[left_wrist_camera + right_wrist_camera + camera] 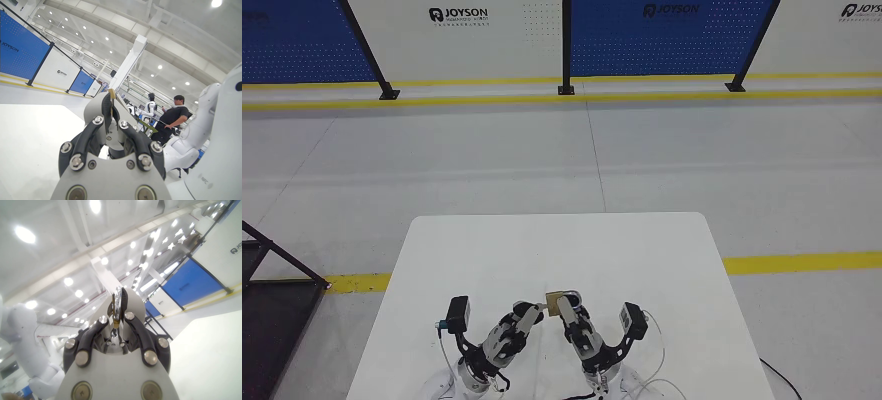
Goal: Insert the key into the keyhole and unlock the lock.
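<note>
Left tool (pixel 111 106) is pinching the key (pixel 112 94), right tool (pixel 118 302) is gripping the lock (pixel 117 311); best be squaring tip to keyhole, slowly

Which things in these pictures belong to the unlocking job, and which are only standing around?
For the job:
- key, pinched in the left gripper
- lock, held in the right gripper

Only standing around:
- white table below both grippers
- barrier panels behind it
- black rack beside the table
- yellow floor lines
</note>
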You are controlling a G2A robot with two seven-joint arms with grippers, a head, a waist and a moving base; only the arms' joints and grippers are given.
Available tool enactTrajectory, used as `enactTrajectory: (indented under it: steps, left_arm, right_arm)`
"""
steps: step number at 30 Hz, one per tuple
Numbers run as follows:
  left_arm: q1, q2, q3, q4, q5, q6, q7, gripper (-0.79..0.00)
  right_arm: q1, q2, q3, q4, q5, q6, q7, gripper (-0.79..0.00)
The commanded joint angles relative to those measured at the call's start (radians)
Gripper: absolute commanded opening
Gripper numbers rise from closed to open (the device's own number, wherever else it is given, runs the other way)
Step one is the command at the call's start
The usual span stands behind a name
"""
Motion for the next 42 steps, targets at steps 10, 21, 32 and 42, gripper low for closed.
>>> enactTrajectory:
  steps: [10, 21, 32, 42]
  left_arm:
    - [0.003, -0.004, -0.008, -0.001, 0.094, 0.039, 0.036, -0.785]
    - [0.004, -0.015, 0.003, 0.012, 0.332, 0.172, 0.234, -0.785]
    - [-0.005, -0.018, 0.026, 0.042, 0.544, 0.345, 0.413, -0.785]
    - [-0.019, -0.019, 0.046, 0.069, 0.679, 0.533, 0.532, -0.785]
  right_arm:
    - [0.002, -0.002, -0.002, 0.003, 0.003, 0.006, 0.018, -0.785]
    - [-0.004, 0.001, 0.003, -0.002, 0.027, 0.016, 0.057, -0.785]
    - [-0.012, 0.006, 0.007, -0.015, 0.049, 0.032, 0.092, -0.785]
    - [-0.018, 0.01, 0.01, -0.025, 0.068, 0.046, 0.114, -0.785]
